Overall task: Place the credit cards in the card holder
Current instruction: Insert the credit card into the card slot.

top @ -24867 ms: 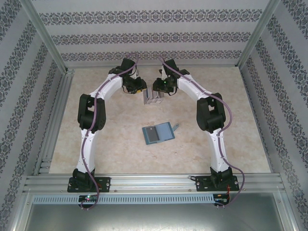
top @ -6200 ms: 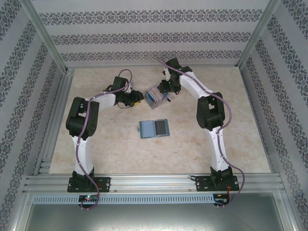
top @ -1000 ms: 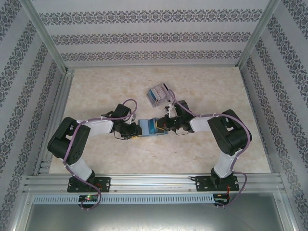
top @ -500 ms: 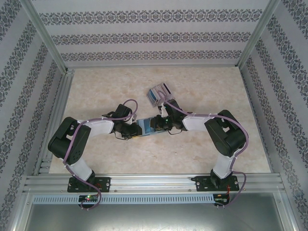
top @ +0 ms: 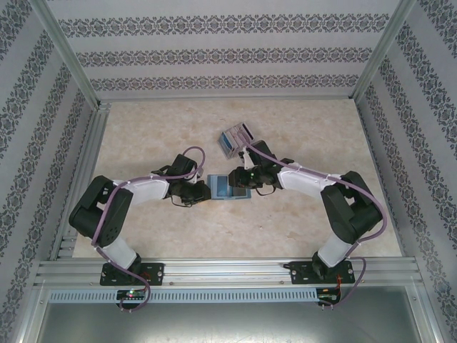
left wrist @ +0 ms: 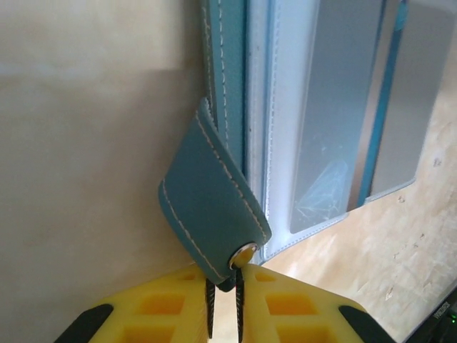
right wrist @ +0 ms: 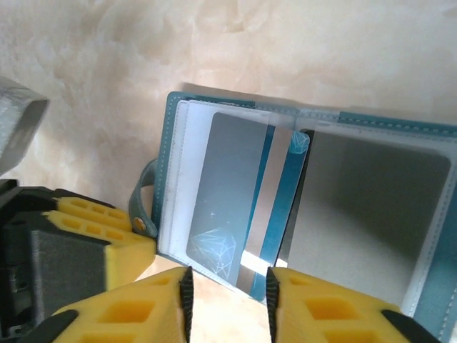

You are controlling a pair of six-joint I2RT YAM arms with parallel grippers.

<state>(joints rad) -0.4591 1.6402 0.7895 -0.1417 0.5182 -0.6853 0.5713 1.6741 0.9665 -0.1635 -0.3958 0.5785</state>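
The teal card holder lay open at the centre of the table, between both arms, its pale grey-blue slots facing up. A grey, blue-striped card sat partway in one slot. The left gripper was clamped on the strap. The right gripper had its jaws apart, straddling that card's edge. The other credit cards lay farther back.

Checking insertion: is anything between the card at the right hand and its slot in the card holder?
Nothing visible does. The grey card appears partly in a slot of the card holder, its end out between the fingers of the open right hand; the left hand pinches the strap.
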